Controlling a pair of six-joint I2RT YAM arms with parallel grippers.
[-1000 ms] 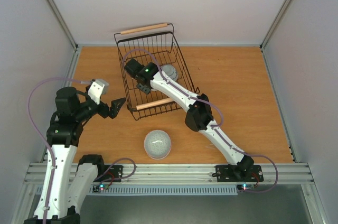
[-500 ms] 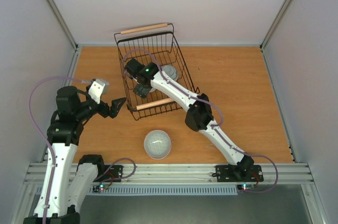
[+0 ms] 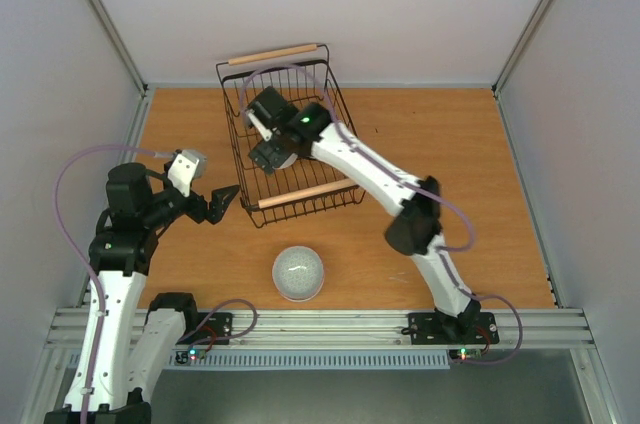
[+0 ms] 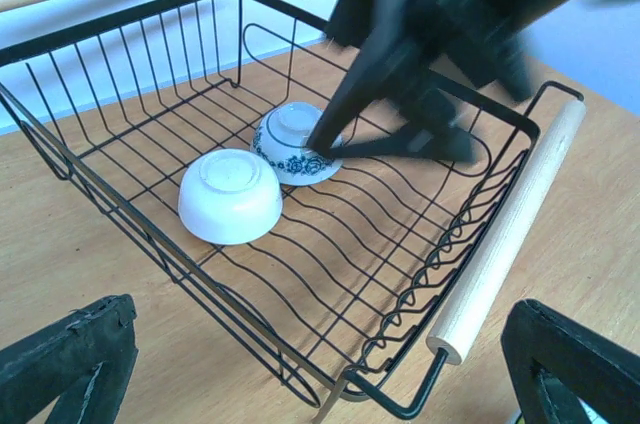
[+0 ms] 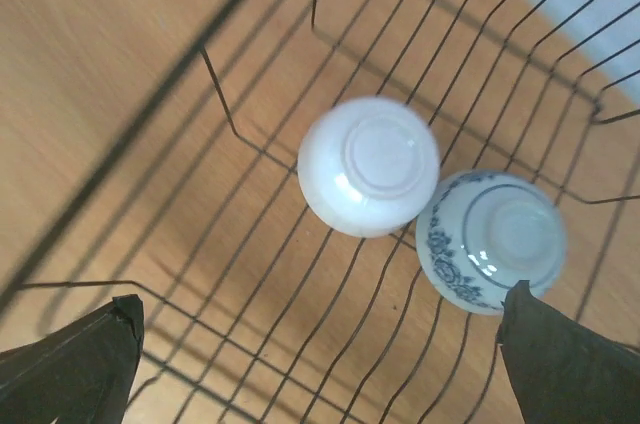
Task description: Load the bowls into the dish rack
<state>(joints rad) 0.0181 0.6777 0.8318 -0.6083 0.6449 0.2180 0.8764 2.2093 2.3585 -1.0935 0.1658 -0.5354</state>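
Observation:
The dish rack (image 3: 338,122) stands at the far middle of the table. In the left wrist view the rack (image 4: 150,104) holds a plain white bowl (image 4: 230,196) and a blue-and-white bowl (image 4: 293,142), both upside down and side by side. My right gripper (image 3: 263,152) hangs open and empty above them inside the rack; its view shows the white bowl (image 5: 368,164) and the blue-and-white bowl (image 5: 490,240). A grey speckled bowl (image 3: 298,272) stands upright on the table near the front. My left gripper (image 3: 222,201) is open and empty just left of the rack's near corner.
The rack's near wooden handle (image 3: 295,195) faces the grey bowl, and its far handle (image 3: 272,54) is by the back wall. White walls close in the table on three sides. A metal rail (image 3: 320,322) runs along the front edge.
My right gripper has moved up and toward the rack's far left, and its elbow has swung right. The left arm and the grey bowl have not moved.

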